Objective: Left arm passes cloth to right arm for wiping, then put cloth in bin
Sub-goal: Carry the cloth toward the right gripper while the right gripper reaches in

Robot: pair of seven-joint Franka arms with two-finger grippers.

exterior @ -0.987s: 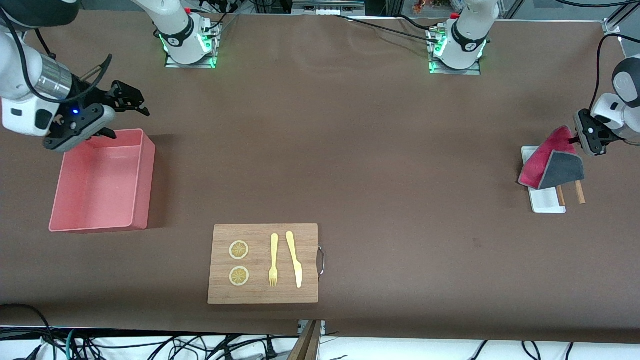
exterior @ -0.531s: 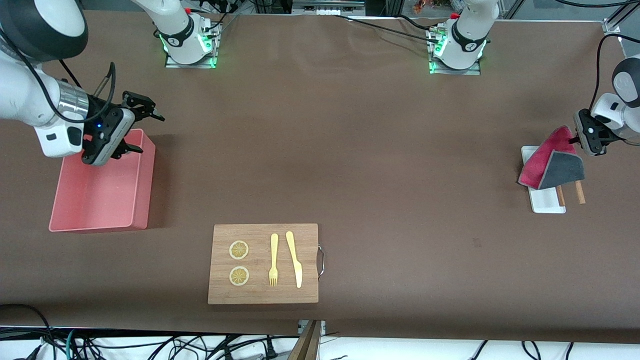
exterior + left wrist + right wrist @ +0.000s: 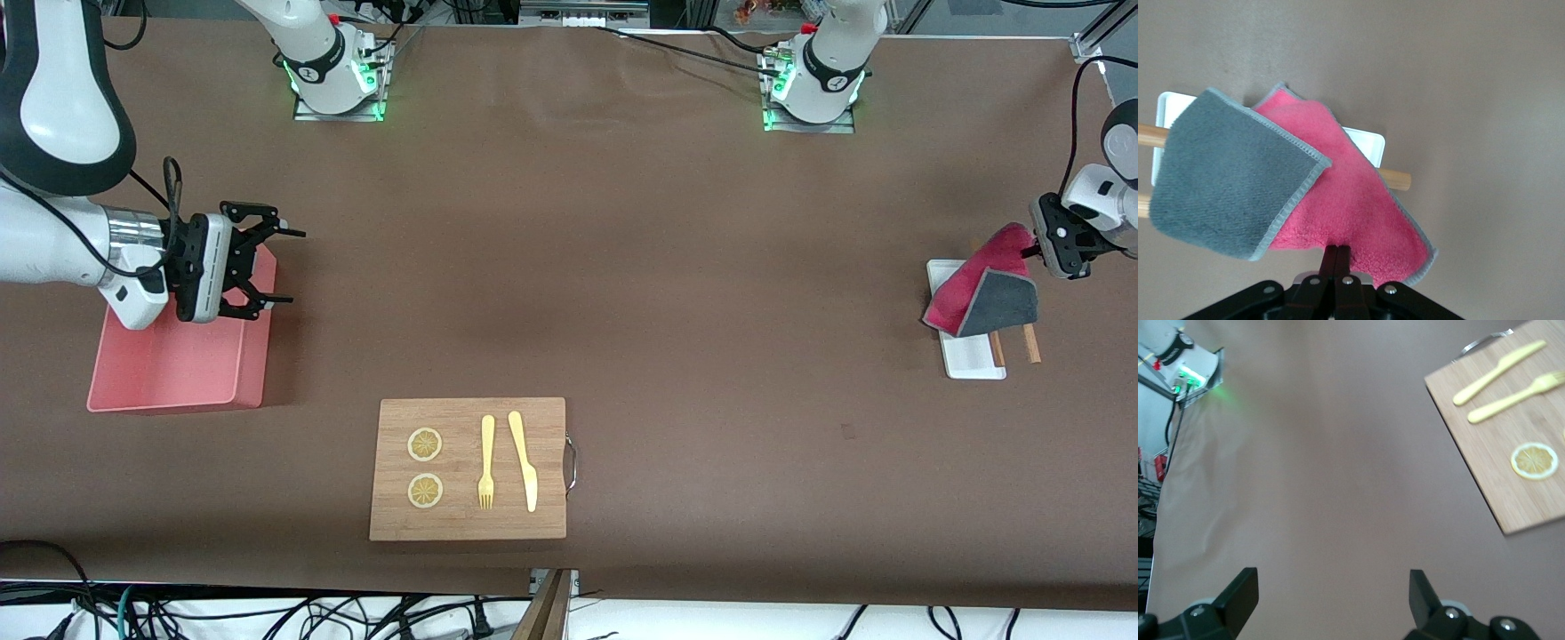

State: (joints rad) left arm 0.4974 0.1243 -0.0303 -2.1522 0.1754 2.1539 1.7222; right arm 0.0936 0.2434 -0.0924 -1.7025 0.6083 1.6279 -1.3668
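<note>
The left end effector (image 3: 1031,252) is up in the air over the white tray (image 3: 971,359), at the left arm's end of the table (image 3: 676,267). Its black fingers (image 3: 1337,261) are pressed together on one corner of the cloth (image 3: 978,293), so it is grasping the cloth. The cloth hangs down from this corner and is unfolded in part: the pink face (image 3: 1351,207) and the grey face (image 3: 1228,180) both show. It covers a part of the white tray and of two wooden sticks (image 3: 1029,342) that lie along one side of the tray. I cannot tell if the lower edge of the cloth touches the tray.

The right end effector (image 3: 271,262) is over the corner of the pink bin (image 3: 178,356) that is farther from the front camera, at the right arm's end of the table. Its fingers (image 3: 1238,590) are spread wide apart and hold nothing. They point toward the middle of the table.

The wooden cutting board (image 3: 468,468) lies nearer to the front camera than the bin, and well apart from it. On the board are two lemon slices (image 3: 425,444), a yellow fork (image 3: 486,462) and a yellow knife (image 3: 524,460), side by side.
</note>
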